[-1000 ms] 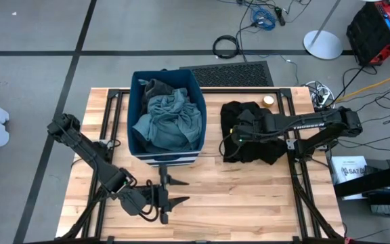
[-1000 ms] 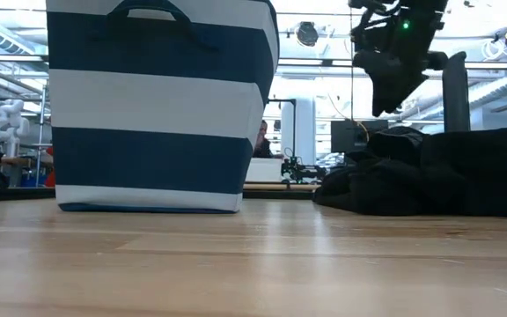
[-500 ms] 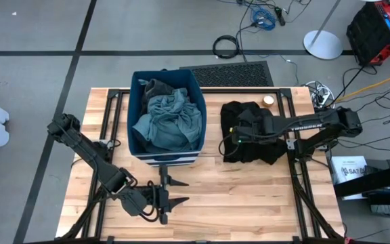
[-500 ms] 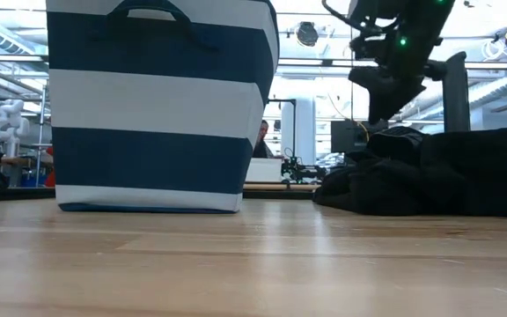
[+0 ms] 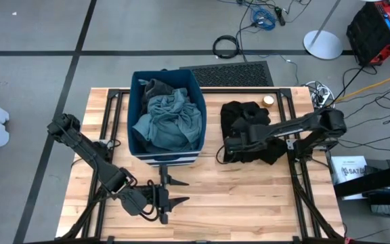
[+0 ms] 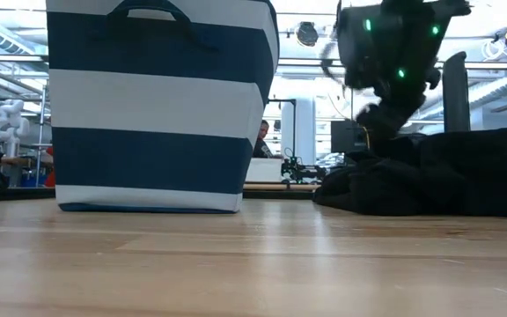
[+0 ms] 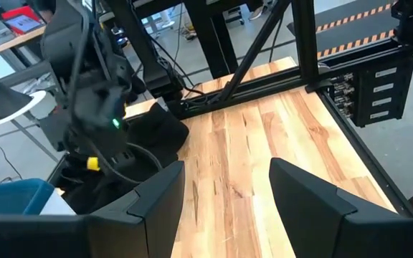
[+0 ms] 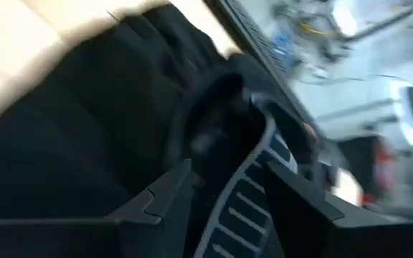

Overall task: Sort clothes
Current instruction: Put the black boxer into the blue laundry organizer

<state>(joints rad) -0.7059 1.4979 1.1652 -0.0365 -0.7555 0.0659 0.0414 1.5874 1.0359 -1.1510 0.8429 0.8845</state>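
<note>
Looking down, I see a crumpled black garment pile [image 5: 249, 132] on the table's right half, beside the striped navy bin [image 5: 166, 154] holding a grey-green garment [image 5: 170, 122]. My right gripper [image 5: 230, 150] is down at the pile's near-left edge, fingers partly apart against black fabric; whether it grips, I cannot tell. My left gripper [image 5: 175, 192] waits partly open, empty, at the front edge.

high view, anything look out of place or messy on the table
Nothing is spilled or damaged. The black clothes lie in a crumpled heap on the table, outside the striped bin that holds grey-green garments. A small round pale object sits beside the heap; what it is cannot be told.
</note>
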